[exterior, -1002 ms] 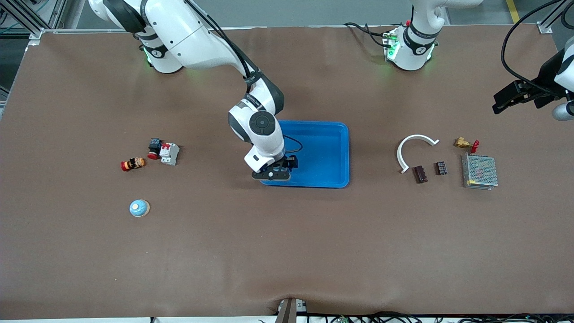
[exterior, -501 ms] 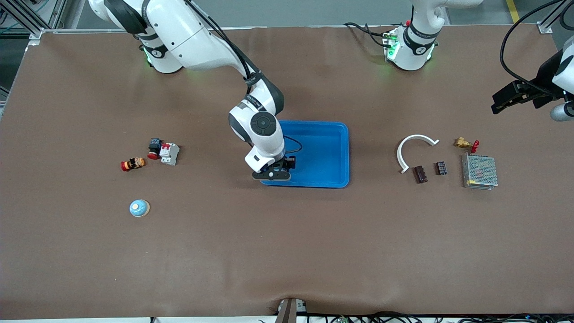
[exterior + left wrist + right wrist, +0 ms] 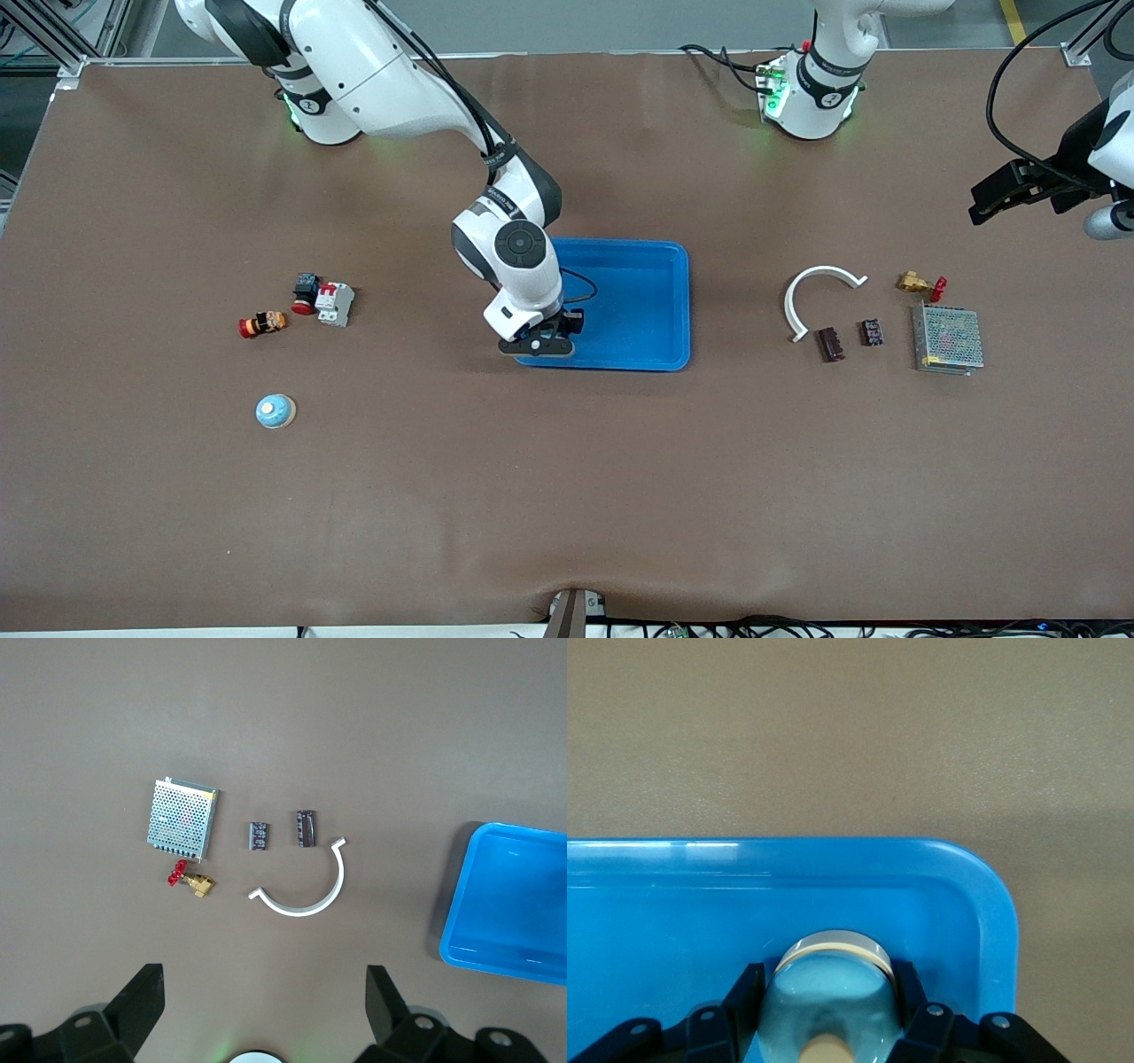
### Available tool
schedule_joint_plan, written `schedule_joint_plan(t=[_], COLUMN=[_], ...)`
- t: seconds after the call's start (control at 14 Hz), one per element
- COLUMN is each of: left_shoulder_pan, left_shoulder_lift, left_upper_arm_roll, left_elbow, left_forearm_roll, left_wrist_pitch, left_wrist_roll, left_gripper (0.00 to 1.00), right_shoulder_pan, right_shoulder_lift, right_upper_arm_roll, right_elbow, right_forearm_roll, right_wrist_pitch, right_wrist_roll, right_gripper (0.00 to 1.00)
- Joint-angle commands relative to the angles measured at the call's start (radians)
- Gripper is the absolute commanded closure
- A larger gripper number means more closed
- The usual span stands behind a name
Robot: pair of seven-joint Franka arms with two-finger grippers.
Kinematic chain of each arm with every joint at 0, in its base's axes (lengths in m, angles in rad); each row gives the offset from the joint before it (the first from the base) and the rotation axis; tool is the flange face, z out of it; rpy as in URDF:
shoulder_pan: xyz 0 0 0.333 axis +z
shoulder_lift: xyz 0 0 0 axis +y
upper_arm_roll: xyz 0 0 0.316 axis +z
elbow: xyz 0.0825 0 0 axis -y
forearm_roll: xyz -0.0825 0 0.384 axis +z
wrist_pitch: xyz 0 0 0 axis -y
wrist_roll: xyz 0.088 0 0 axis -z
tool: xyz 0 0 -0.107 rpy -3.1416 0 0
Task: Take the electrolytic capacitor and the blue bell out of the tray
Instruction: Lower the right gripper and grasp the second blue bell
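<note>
The right claw [image 3: 828, 1014] pinches a pale blue domed bell [image 3: 830, 1001] inside the shallow blue plastic tray [image 3: 656, 301], at its corner nearest the camera. The left claw [image 3: 261, 1010] hangs spread above the brown table [image 3: 567, 496].

The right gripper [image 3: 833, 1014] has its fingers [image 3: 749, 988] clamped on a pale blue bell [image 3: 831, 992], low inside the blue tray [image 3: 957, 895], close to its rounded corner

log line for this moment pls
right gripper: shut on bell in blue tray | left gripper: open, waiting over table
</note>
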Motion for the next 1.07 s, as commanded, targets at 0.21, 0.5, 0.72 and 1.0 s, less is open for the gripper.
schedule_joint_plan(t=[0.21, 0.5, 0.72, 1.0], left_shoulder_pan=[0.0, 0.0, -0.002, -0.002], left_shoulder_lift=[-0.009, -0.008, -0.008, -0.008], left_upper_arm_roll=[0.005, 0.005, 0.005, 0.004], left_elbow=[0.001, 0.001, 0.0, 0.003], left_forearm_roll=[-0.019, -0.019, -0.019, -0.019], left_wrist_pitch=[-0.009, -0.009, -0.009, -0.009], left_wrist_roll=[0.02, 0.02, 0.02, 0.02], left_gripper=[0.0, 0.0, 0.0, 0.0], right_shoulder_pan=[0.012, -0.002, -0.056, -0.166], right_shoulder_lift=[-0.071, -0.12, -0.156, -0.187], right_upper_arm_roll=[-0.002, 0.0, 0.0, 0.002], right_elbow=[0.009, 0.013, 0.018, 0.042], right_forearm_roll=[-0.011, -0.005, -0.001, 0.045], right_wrist_pitch=[-0.144, -0.207, -0.272, -0.364], right_wrist_roll=[0.04, 0.024, -0.078, -0.288], right_gripper=[0.57, 0.57, 0.57, 0.57])
